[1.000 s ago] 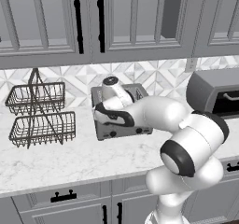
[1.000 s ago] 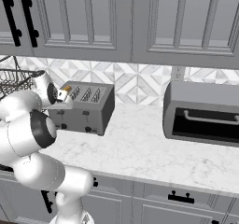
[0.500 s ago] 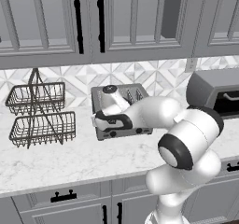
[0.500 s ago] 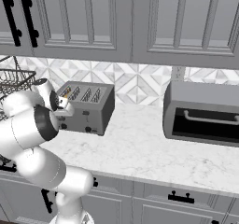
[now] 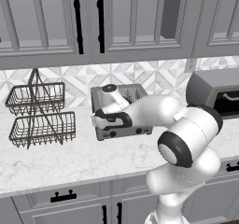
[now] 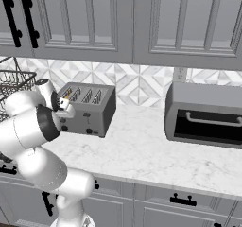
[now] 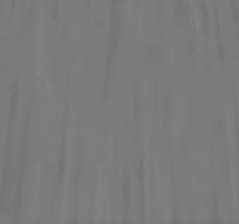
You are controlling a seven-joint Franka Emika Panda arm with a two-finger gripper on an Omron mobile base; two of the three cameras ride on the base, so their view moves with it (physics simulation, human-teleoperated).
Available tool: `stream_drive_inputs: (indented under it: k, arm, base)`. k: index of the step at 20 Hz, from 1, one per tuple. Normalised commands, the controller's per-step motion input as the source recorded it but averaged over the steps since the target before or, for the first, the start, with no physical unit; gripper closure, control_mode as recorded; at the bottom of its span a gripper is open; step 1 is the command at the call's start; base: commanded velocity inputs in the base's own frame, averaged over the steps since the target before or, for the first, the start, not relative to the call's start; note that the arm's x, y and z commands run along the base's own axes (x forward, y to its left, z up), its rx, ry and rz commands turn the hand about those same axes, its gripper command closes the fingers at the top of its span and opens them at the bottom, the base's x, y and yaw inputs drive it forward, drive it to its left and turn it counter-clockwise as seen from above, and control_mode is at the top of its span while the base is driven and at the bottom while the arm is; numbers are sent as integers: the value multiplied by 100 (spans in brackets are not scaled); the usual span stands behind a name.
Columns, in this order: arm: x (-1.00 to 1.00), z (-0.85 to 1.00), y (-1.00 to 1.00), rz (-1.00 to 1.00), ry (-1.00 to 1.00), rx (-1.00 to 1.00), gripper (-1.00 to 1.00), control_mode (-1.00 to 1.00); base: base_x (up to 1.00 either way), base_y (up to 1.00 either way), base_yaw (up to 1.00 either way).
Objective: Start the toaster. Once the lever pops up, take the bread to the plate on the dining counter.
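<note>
Toaster (image 5: 122, 112) sits centre-left of the left base view on the marble worktop (image 5: 70, 160), w/ gripper (image 5: 97, 121) clenched shut, empty, pressed at its front left face where the lever should be; can't see the lever itself, arm covers it. Hand view is flat brushed grey metal, prob. toaster wall right up close. Judgement: early stage, start-press underway or just made; a tan bit of bread (image 6: 67, 94) peeks from a slot in right base view, so pop-up wait, bread pick and carry to plate all left.
</note>
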Motion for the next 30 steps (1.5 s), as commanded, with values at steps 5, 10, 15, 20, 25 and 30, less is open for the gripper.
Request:
stream_drive_inputs:
  k: [5, 10, 15, 20, 25, 30]
  arm:
    - [-30, 8, 0, 0, -11, 0, 100, -100]
    - [-29, 97, 0, 0, -17, 1, 100, -100]
    - [-11, 88, -2, 0, -17, 0, 100, -100]
    - [0, 20, 4, -5, -21, -1, 100, -100]
    - [-7, 3, 0, -6, -23, -1, -100, -100]
    - [7, 4, -21, -1, -11, 0, -100, -100]
  base:
    - [0, 0, 0]
    - [0, 0, 0]
    - [0, 0, 0]
    - [0, 0, 0]
    - [0, 0, 0]
    - [0, 0, 0]
